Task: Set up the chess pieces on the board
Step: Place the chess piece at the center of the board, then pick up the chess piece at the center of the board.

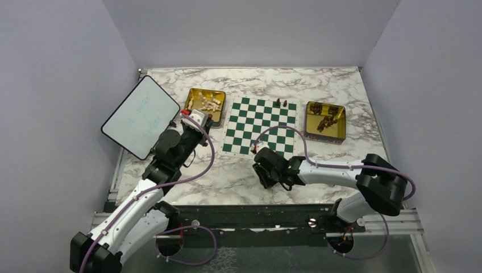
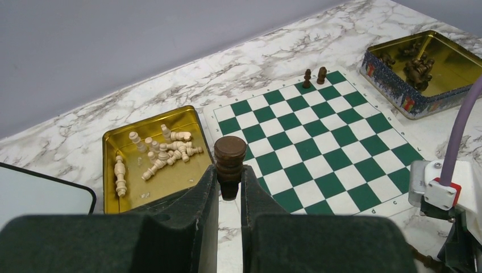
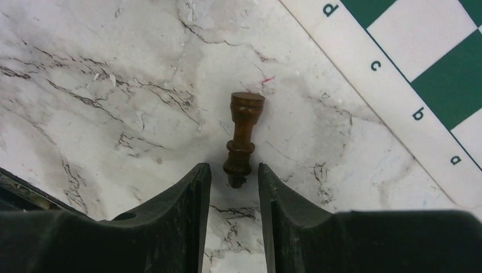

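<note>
Snugly, left pincer (image 2: 230,181) on dark piece (image 2: 230,152).

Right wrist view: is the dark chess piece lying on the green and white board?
No, the dark chess piece lies on its side on the marble table, just off the board's white lettered border.

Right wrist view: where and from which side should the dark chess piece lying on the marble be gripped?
Grip the dark chess piece across its slim stem, between collar and base, coming down from above. It lies flat on the marble, lengthwise in line with the right gripper, so its fingers would meet the flanks.
</note>
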{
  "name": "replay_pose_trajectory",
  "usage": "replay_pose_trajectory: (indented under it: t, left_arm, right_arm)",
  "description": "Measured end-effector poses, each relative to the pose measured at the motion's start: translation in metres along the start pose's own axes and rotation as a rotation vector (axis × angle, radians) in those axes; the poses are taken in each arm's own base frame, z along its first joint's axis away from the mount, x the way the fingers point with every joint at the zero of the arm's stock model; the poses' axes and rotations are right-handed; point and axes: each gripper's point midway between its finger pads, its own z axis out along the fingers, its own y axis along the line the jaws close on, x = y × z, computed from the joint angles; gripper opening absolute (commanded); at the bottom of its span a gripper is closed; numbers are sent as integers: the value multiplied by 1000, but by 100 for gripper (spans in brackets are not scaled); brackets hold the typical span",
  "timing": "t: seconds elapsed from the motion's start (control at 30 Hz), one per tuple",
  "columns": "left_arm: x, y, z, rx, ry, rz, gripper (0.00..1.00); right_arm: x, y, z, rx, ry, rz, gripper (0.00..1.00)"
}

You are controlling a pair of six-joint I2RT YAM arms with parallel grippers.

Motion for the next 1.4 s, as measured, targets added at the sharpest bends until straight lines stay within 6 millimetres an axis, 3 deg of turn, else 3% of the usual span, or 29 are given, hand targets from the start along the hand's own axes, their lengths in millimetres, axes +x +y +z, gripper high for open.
replay_pose_trajectory:
  t: [0.6,0.77,0.83,1.1,1.23,1.4]
  left_arm:
    - [7,-5,1,17,17,-41,0]
    - [9,-10,2,33,24,-79,0]
    - [12,-13,4,47,29,-106,0]
    - [40,-40,21,155,133,-235,0]
    - [44,-57,29,225,179,-323,0]
    - [43,-72,32,287,206,-415,0]
  right_arm:
    - [-1,-7,0,33,-80,42,13]
    - [-2,-8,-12,23,-87,51,8]
    - [-9,-6,-24,7,-105,55,7]
    - [-77,25,-69,-130,-260,57,6]
    - [-94,36,-77,-171,-283,49,6]
    - [-103,44,-68,-181,-271,43,3]
